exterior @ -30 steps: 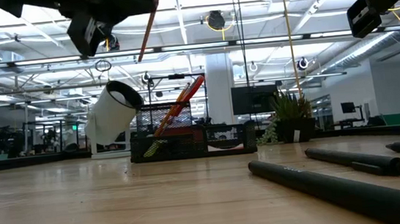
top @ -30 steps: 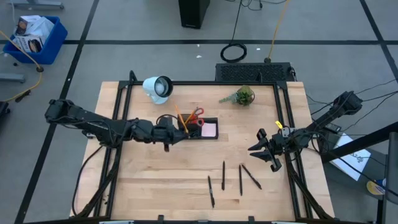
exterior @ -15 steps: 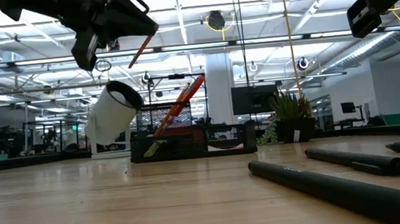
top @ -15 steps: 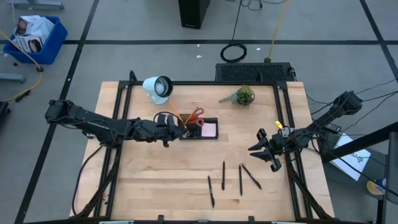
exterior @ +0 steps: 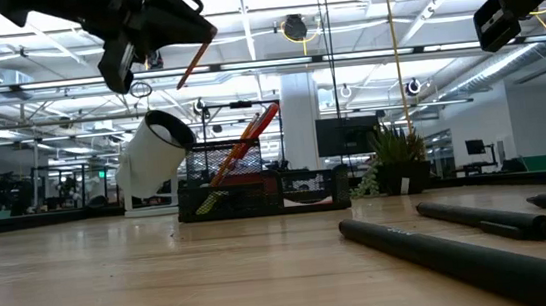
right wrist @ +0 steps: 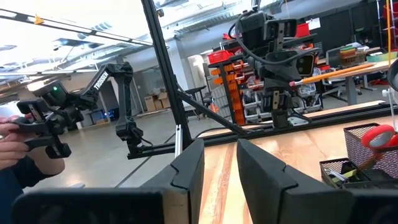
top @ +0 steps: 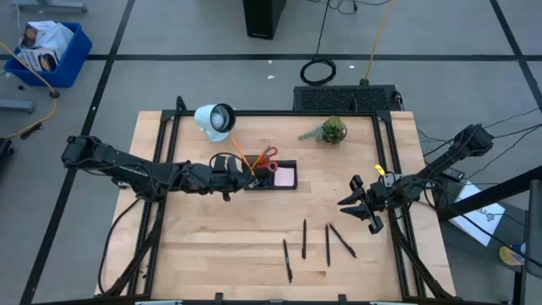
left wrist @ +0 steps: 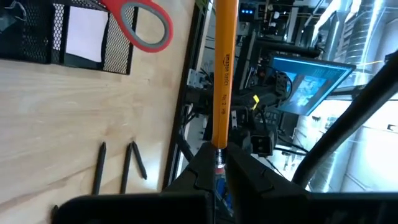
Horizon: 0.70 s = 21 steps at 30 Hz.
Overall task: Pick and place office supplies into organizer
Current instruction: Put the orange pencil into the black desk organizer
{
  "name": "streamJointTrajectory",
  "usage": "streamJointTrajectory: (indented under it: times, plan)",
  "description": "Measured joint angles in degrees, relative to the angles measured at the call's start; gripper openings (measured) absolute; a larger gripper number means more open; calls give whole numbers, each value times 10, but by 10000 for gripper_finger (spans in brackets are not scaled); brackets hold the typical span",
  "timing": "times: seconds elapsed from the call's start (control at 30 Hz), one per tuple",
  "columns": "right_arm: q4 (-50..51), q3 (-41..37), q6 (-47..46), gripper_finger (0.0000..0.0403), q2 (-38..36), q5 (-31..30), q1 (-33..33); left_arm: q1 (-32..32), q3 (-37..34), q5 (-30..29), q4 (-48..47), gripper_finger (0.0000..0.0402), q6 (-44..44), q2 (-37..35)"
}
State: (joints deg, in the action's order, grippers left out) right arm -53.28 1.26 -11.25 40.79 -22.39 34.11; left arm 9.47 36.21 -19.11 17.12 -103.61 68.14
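Item one, my left end effector point(top: 240, 176): raised above the table point(top: 203, 229), just beside the organizer's point(top: 273, 176) left end, fingers point(left wrist: 202, 163) pinched tight on the eraser end of an orange pencil point(top: 240, 156) that slants up and away toward the table's far edge.

Item two, the organizer: a black mesh tray near the table's middle, somewhat toward the far edge. Inside I count red-handled scissors point(top: 268, 156), a pink sticky-note pad point(top: 285, 177) in the right compartment, and a second orange pencil point(exterior: 243, 136) leaning out of the taller section.

Item three, loose stock: four black pens point(top: 328, 244) lying flat toward the near edge, right of centre, well apart from the organizer.

Item four, surroundings: a white round lamp point(top: 215, 119) near the far-left corner, close behind the lifted pencil; a small green plant point(top: 330, 130) toward the far-right; a black mesh panel point(top: 345, 99) past the far edge (none of them touching the organizer).

Item five, my right end effector point(top: 359, 207): hanging near the right edge, fingers point(right wrist: 186, 168) parted with a narrow gap, holding nothing.
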Motion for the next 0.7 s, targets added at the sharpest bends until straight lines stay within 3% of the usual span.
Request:
streamJointTrajectory:
  times: [0.23,0.7]
  plan:
    - [0,0,0,89,0,0,0,-9,0,19,0,21,-10,0]
    - [0,0,0,89,0,0,0,-52,0,129,38,21,-63,0]
